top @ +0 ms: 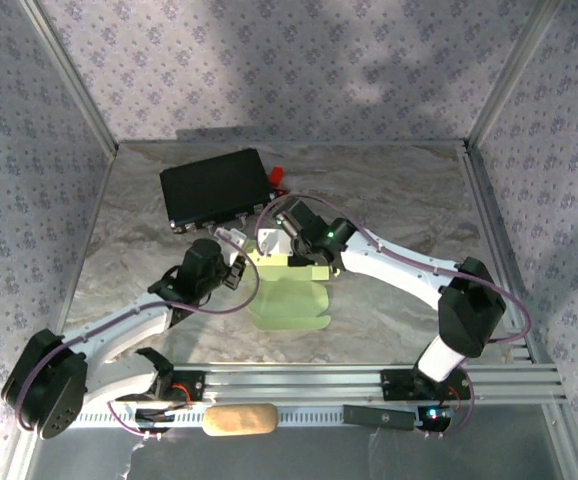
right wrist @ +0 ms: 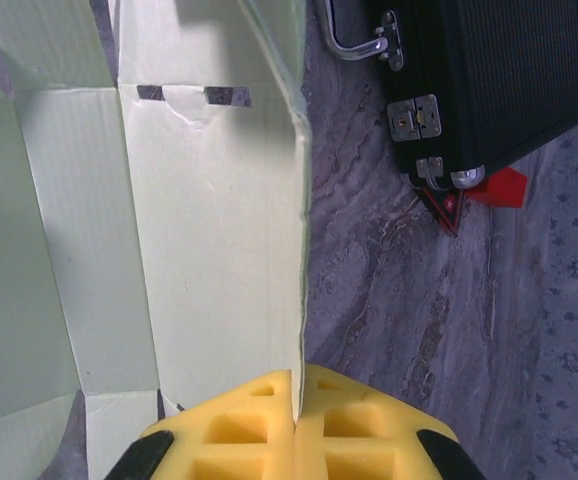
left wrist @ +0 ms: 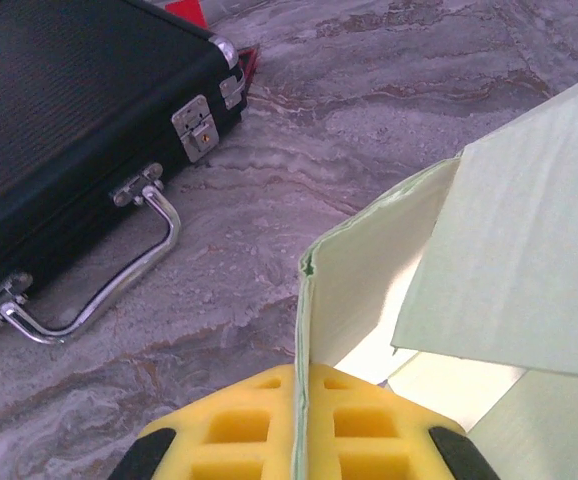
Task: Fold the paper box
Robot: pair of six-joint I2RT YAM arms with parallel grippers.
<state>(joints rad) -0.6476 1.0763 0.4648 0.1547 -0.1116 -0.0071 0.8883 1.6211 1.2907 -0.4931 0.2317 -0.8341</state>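
Just on the near side of the black case, the paper box lies on the bench. It is partly erected, and its flat remainder extends away from the case toward the arm bases. The left fingers are clamped on the edge of an upright panel. The right fingers are pinched together on another panel edge, on the side facing the case. With both arms engaged, the next fold likely depends on bringing these two panels together.

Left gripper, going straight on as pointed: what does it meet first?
The paper box itself: the left gripper is shut on one of its panels, which runs straight ahead. Beyond, probably table; the black case lies aside.
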